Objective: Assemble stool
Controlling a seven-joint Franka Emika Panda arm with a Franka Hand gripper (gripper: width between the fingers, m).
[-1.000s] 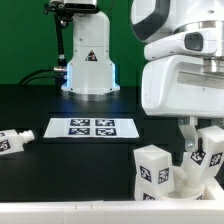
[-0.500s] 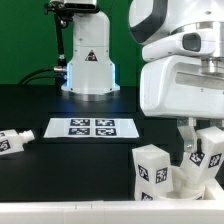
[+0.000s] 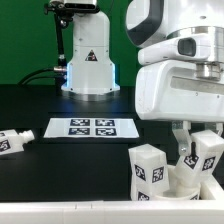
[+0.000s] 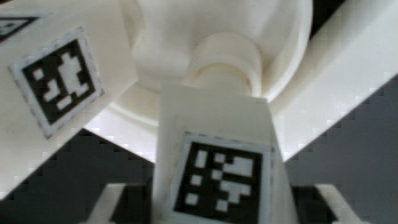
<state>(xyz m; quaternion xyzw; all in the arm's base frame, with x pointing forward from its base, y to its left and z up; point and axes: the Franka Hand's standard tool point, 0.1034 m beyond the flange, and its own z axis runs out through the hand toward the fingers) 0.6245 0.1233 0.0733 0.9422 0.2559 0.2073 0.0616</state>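
The stool's round white seat (image 3: 180,182) lies flat at the exterior view's lower right. One tagged white leg (image 3: 148,165) sticks up from it. My gripper (image 3: 197,148) is shut on a second tagged leg (image 3: 207,153) and holds it against the seat. In the wrist view this leg (image 4: 222,150) runs between my fingers (image 4: 125,200), with its end at a socket of the seat (image 4: 169,50). The other leg (image 4: 54,80) shows beside it. A third leg (image 3: 10,141) lies loose on the black table at the exterior view's far left.
The marker board (image 3: 80,128) lies flat on the table at centre. A second white robot base (image 3: 90,60) with cables stands at the back. A white bar runs just below the seat.
My arm, the held leg and the seat with its standing leg have shifted slightly toward the exterior view's left. The loose leg and the marker board have not moved.
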